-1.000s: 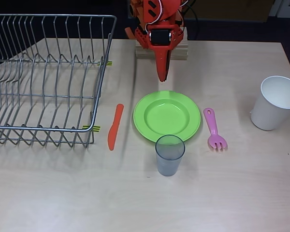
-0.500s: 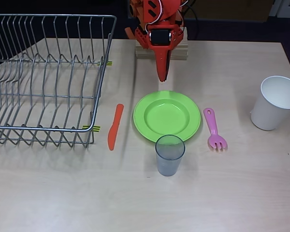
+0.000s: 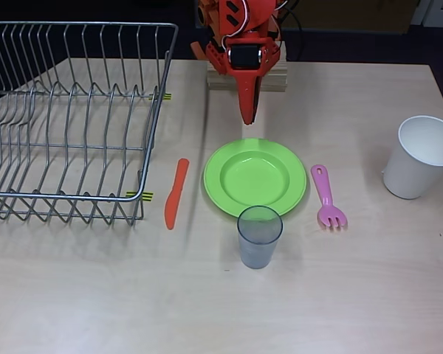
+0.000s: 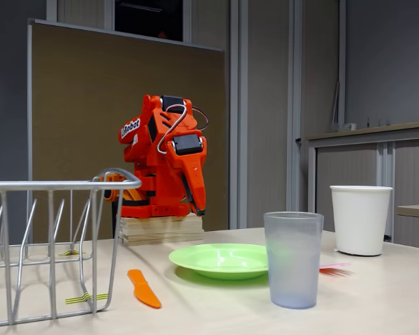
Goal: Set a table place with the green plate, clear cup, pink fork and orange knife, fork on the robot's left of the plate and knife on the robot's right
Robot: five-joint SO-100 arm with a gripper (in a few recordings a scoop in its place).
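Note:
The green plate (image 3: 255, 177) (image 4: 222, 259) lies mid-table. In the overhead view the clear cup (image 3: 259, 237) (image 4: 292, 259) stands upright just below the plate, a little clear of its near rim. The orange knife (image 3: 176, 192) (image 4: 143, 287) lies flat left of the plate, and the pink fork (image 3: 328, 196) (image 4: 333, 268) lies right of it, tines toward the bottom of the picture. My orange-red arm is folded at the table's far edge, and its gripper (image 3: 247, 112) (image 4: 197, 202) points down above the table behind the plate, shut and holding nothing.
A wire dish rack (image 3: 66, 118) (image 4: 49, 237) fills the left of the table, with the knife close to its corner. A white paper cup (image 3: 421, 156) (image 4: 360, 218) stands at the right edge. The arm sits on a wooden block (image 3: 245, 77).

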